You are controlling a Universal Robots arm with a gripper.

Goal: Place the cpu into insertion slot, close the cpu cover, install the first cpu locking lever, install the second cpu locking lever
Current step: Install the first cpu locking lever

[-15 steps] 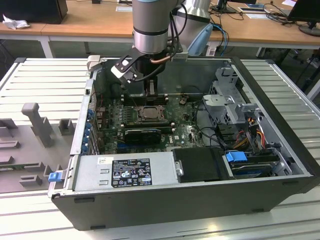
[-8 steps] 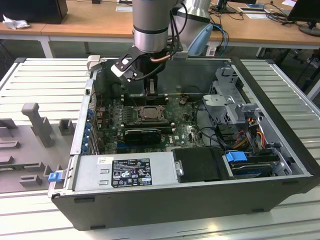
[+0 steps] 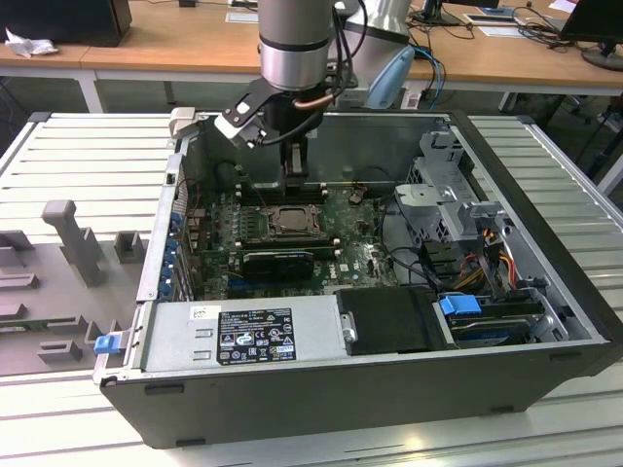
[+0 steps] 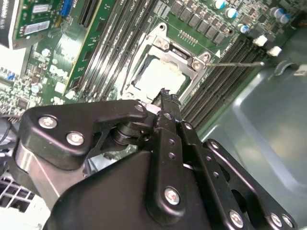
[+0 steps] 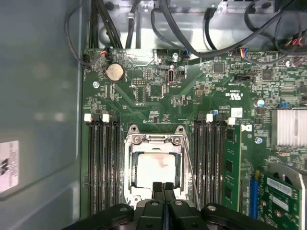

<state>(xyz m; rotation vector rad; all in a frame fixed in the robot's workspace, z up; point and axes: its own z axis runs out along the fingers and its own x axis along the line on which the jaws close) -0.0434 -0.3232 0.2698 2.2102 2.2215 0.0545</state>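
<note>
1. Open computer case point(image 3: 341, 389) lay on its side on a ribbed metal table point(image 3: 78, 156).
2. Arm point(image 3: 297, 44) reached down into the case, over the far half of the board.
3. Grey power supply point(image 3: 243, 336) sat along the near wall of the case, well apart from the arm.
4. Green motherboard point(image 5: 158, 91) covered the case floor. Long black memory slots point(image 5: 103, 163) flanked the socket on both sides.
5. Gripper point(image 5: 163, 186) had its two fingers pressed together with nothing between them. Its tip hung just over one edge of the socket, as both wrist views showed point(image 4: 164, 93).
6. Insertion slot point(image 3: 292, 222) was mid-board, directly under the gripper.
7. Cpu cover point(image 5: 154, 140) lay flat over the slot, framing the chip.
8. Cpu point(image 5: 154, 167) sat in the slot, its pale top visible through the cover's cut-out.
9. One thin wire locking lever point(image 4: 237, 63) angled out over the neighbouring memory slots. It was not latched.
</note>
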